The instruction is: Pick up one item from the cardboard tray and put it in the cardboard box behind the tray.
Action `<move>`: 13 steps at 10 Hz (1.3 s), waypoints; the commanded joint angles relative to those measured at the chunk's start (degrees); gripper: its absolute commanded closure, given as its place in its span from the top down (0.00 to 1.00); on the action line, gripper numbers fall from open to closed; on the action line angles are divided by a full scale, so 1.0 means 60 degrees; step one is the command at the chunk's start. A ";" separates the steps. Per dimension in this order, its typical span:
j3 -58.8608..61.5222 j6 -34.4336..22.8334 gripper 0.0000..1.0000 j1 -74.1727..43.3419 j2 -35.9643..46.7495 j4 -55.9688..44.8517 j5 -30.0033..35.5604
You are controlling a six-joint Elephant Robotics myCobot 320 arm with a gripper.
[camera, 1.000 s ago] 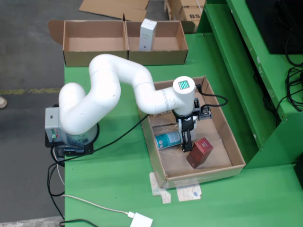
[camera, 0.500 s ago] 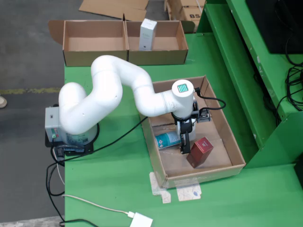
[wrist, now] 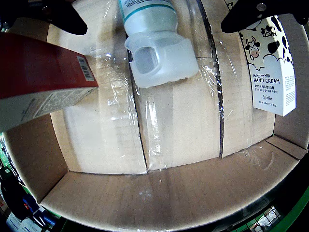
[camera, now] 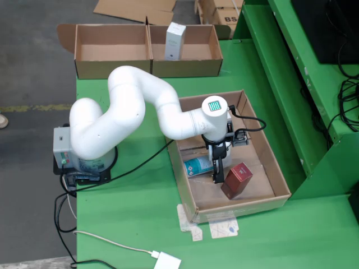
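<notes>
The gripper (camera: 216,178) hung low in the tray (camera: 280,185), jaws spread wide with nothing between them. From the wrist view, the tube (wrist: 157,43) lay at twelve o'clock, cap towards the camera, its length running straight up between the jaws.

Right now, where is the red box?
In the fixed view, the red box sits inside the cardboard tray, toward its front right, just right of the tool and the white tube.
</notes>
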 commanded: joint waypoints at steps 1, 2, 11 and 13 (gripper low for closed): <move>0.0028 0.0058 1.00 -0.0071 0.0209 0.0276 0.0067; -0.0080 0.0073 1.00 -0.0072 0.0225 0.0416 0.0073; 0.0066 0.0227 1.00 0.0098 -0.0367 0.0708 -0.0096; 0.0066 0.0227 1.00 0.0098 -0.0367 0.0708 -0.0096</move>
